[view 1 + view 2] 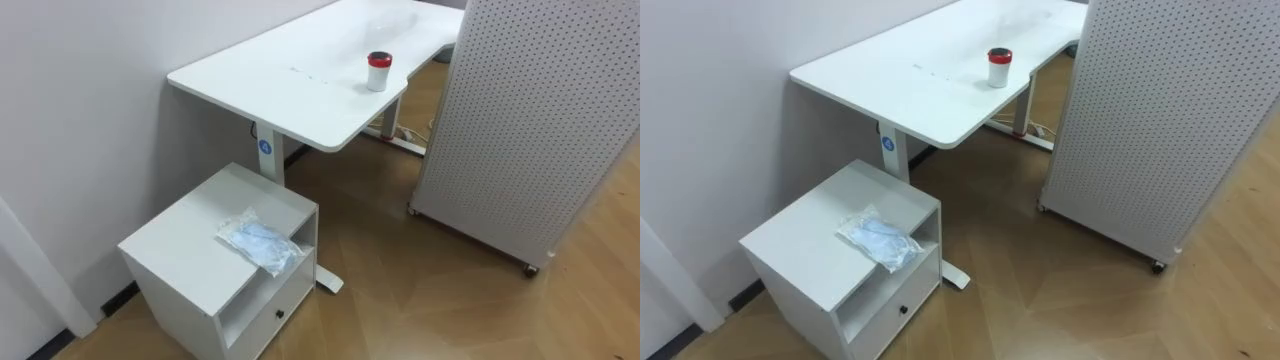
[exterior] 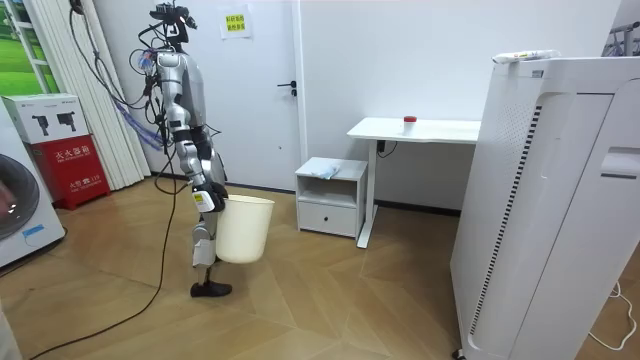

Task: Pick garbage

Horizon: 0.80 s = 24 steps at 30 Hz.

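Beside the robot's leg, its right hand point(image 2: 207, 195) meets the rim of a white bin point(image 2: 245, 232); whether it grips cannot be told. At eleven o'clock, a crumpled plastic bag point(image 1: 260, 243) lies atop a white cabinet point(image 1: 185, 255). At twelve o'clock, farther off, a red-topped cup point(image 1: 378, 71) stands on a white desk point(image 1: 280, 85).
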{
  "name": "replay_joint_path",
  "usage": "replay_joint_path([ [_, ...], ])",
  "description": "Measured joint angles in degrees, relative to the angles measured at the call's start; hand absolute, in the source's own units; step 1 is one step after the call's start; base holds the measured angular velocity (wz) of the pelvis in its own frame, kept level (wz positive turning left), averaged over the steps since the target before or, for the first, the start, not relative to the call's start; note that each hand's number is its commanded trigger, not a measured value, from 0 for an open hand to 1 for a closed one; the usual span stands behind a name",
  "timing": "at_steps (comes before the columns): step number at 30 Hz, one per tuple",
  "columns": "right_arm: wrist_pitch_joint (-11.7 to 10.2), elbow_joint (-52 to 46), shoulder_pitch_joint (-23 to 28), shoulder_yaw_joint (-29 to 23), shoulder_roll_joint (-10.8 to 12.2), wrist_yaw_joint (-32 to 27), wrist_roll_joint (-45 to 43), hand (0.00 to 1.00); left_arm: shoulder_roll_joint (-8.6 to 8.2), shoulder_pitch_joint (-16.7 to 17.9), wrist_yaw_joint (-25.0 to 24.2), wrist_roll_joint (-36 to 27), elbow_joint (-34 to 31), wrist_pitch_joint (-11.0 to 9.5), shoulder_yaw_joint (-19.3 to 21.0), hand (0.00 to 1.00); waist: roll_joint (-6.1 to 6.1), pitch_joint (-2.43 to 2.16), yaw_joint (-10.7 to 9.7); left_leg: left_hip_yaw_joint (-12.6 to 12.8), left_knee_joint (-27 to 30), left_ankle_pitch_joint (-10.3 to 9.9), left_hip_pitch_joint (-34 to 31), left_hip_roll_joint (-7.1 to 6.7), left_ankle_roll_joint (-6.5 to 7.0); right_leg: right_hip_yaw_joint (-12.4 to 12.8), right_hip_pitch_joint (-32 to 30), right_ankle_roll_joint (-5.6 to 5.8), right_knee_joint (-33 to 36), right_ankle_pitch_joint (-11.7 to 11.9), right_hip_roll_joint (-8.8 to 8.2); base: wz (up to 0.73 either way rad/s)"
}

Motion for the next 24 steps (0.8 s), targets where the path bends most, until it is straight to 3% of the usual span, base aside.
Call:
replay_joint_path([
  [9, 0.09, 0.07, -0.77, 1.60, -0.02, -0.31, -0.08, 1.00, 0.01, -0.67, 1.19, -1.61, -0.11, -0.11, -0.50, 0.00, -0.02, -0.37, 0.16, 0.18, 0.22, 0.00, -0.71, 0.00, 0.00, 0.13, -1.06, 0.00, 0.03, 0.00, 0.01, -0.01],
  [14, 0.52, 0.40, -1.43, 2.34, 0.11, -0.82, -0.16, 1.00, 0.02, -0.32, 1.30, -1.73, -0.13, -0.29, -0.40, 0.00, -0.41, -0.06, 0.25, 0.07, 0.16, 0.00, 0.14, 0.02, 0.00, -0.09, -0.31, -0.01, -0.05, 0.00, 0.00, -0.02],
  [15, 0.51, 0.40, -1.49, 2.34, 0.11, -0.80, -0.17, 1.00, 0.03, -0.33, 1.30, -1.69, -0.10, -0.32, -0.39, 0.00, 0.01, -0.05, 0.27, 0.08, 0.15, 0.00, 0.19, 0.02, 0.00, -0.08, -0.22, -0.01, -0.06, 0.00, 0.00, 0.00],
  [16, 0.52, 0.40, -1.58, 2.34, 0.11, -0.78, -0.23, 1.00, 0.03, -0.25, 1.30, -1.60, 0.05, -0.32, -0.39, 0.00, -0.31, 0.27, 0.25, 0.11, 0.10, 0.00, 0.33, 0.02, 0.00, -0.02, -0.16, 0.00, -0.06, 0.00, 0.01, 0.00],
  [17, 0.55, 0.42, -1.54, 2.34, 0.10, -0.78, -0.24, 1.00, 0.03, -0.03, 1.26, -1.46, 0.11, -0.30, -0.41, 0.00, -0.39, 0.31, 0.24, 0.10, 0.10, 0.00, 0.50, 0.03, 0.00, 0.00, -0.08, 0.00, -0.05, 0.00, 0.01, 0.00],
  [19, 0.53, 0.42, -1.46, 2.69, 0.04, -0.80, -0.24, 1.00, 0.04, 0.45, 1.19, -1.43, 0.16, -0.24, -0.41, 0.00, -0.49, 0.36, 0.35, 0.10, 0.12, 0.00, 0.59, 0.09, -0.01, -0.01, -0.07, 0.00, 0.06, 0.00, 0.03, 0.00],
  [22, 0.61, 0.45, -1.69, 2.91, -0.05, -0.79, -0.74, 1.00, 0.09, 0.88, 1.14, -1.44, 0.49, -0.08, -0.30, 0.00, -0.06, 0.04, 0.46, 0.21, 0.93, -0.07, 0.00, 0.31, -0.10, -0.15, -0.21, -0.13, 0.37, -0.08, 0.11, 0.01],
  [23, 0.69, 0.41, -1.80, 2.91, -0.05, -0.74, -0.90, 1.00, 0.10, 0.92, 1.03, -1.40, 0.51, 0.09, -0.20, 0.00, -0.24, 0.24, 0.48, 0.34, 1.80, -0.28, -0.47, 0.65, -0.23, -0.44, -0.54, -0.38, 0.80, -0.27, 0.22, 0.04],
  [24, 0.73, 0.37, -1.89, 2.89, -0.05, -0.71, -1.08, 1.00, 0.10, 0.93, 0.95, -1.38, 0.52, 0.18, -0.10, 0.00, -0.24, 0.11, 0.48, 0.34, 2.26, -0.67, -0.90, 1.06, -0.36, -0.78, -0.97, -0.52, 1.32, -0.42, 0.41, -0.03],
])
